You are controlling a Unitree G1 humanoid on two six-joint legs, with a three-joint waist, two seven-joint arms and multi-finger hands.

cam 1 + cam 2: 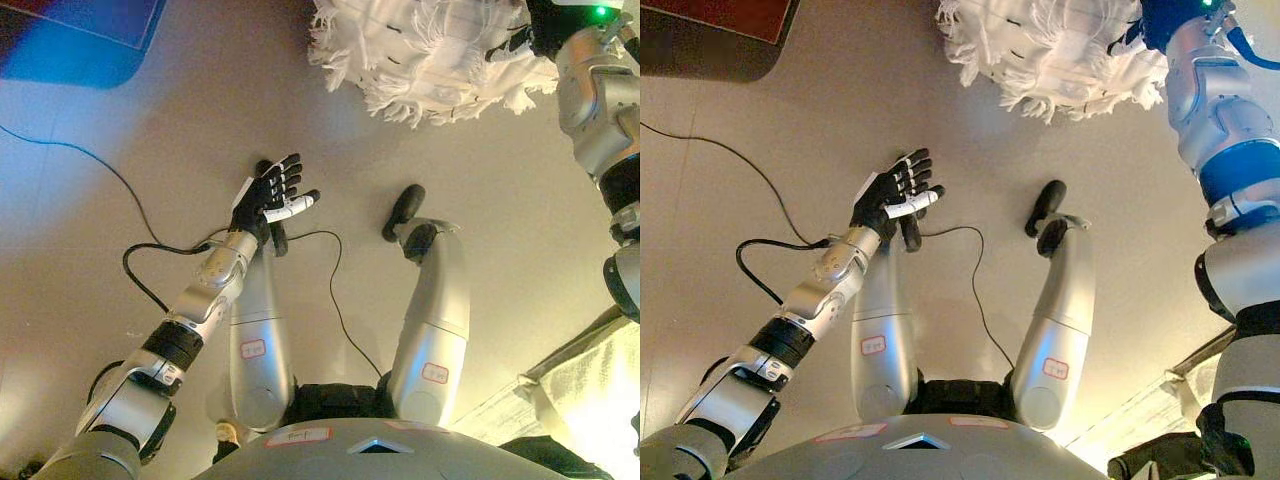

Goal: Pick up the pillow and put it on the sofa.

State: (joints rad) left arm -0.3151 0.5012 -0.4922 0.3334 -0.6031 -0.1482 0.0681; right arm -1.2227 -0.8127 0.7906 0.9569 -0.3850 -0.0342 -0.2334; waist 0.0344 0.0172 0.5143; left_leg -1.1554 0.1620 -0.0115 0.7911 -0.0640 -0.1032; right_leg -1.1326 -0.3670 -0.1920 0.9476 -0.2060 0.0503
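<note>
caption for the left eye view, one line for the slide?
Right hand buried in the white fringed pillow on the floor, left hand open and empty.

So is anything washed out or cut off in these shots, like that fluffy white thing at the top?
Left eye view: the white fringed pillow is bright, but its strands still show, and the top edge crops it. The pale fabric at lower right is glared nearly blank. Right eye view: the right hand is partly lost in the pillow's fringe. The left hand is clearly lit and open.
</note>
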